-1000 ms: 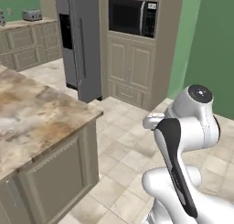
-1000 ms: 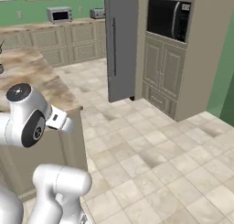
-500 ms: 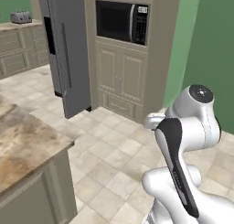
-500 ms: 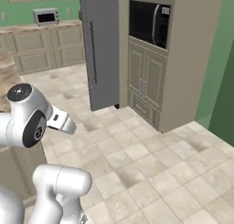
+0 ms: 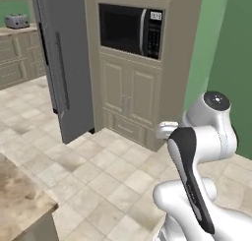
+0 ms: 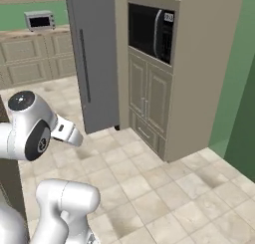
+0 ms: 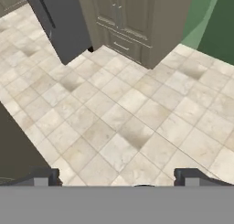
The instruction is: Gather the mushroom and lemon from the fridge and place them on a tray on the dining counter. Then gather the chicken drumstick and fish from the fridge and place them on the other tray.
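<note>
A white robot arm [image 5: 197, 151] is folding close to its base, likely tucked for driving. Its fingers [image 7: 119, 177] are standing wide apart over bare floor tiles [image 7: 132, 109], holding nothing. One tall grey fridge [image 5: 61, 63] is standing ahead with its right door open, and the mushroom, lemon, drumstick and fish are presumably hiding inside; none is visible. Beside the fridge, one microwave [image 5: 130, 28] is sitting in a cabinet above two cupboard doors [image 5: 128, 90]. One toaster [image 5: 16, 21] is resting on the far desk [image 5: 15, 31]. No tray is appearing.
</note>
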Available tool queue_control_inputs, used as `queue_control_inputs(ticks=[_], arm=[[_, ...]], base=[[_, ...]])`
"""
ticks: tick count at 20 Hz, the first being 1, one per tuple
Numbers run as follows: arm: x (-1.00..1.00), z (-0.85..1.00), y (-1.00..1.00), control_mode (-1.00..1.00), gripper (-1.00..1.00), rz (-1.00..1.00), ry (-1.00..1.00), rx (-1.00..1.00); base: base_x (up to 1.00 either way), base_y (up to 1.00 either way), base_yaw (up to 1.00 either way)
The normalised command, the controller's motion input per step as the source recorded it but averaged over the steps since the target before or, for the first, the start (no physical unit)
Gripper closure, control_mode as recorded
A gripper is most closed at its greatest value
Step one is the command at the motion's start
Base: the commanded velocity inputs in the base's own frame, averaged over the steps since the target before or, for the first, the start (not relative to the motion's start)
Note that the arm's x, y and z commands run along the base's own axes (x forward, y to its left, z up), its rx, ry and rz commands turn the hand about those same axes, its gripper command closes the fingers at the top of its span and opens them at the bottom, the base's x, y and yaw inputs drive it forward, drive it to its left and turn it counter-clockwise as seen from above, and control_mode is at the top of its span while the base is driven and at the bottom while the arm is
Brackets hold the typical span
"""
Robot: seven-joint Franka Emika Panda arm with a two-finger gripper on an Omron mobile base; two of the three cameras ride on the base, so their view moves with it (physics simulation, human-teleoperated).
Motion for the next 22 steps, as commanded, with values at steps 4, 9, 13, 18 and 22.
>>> queue_control_inputs(ticks=[4, 9, 13, 18, 22], arm=[[0.0, 0.0, 0.0, 1.0, -1.0, 0.0, 0.0, 0.0], [0.0, 0.0, 0.0, 1.0, -1.0, 0.0, 0.0, 0.0], [0.0, 0.0, 0.0, 1.0, -1.0, 0.0, 0.0, 0.0], [0.0, 0.0, 0.0, 1.0, -1.0, 0.0, 0.0, 0.0], [0.0, 0.0, 0.0, 1.0, -1.0, 0.0, 0.0, 0.0]], base=[[0.98, -0.01, 0.11], [0.82, 0.0, 0.2], [0.8, 0.0, 0.27], [0.77, 0.0, 0.28], [0.7, 0.05, 0.3]])
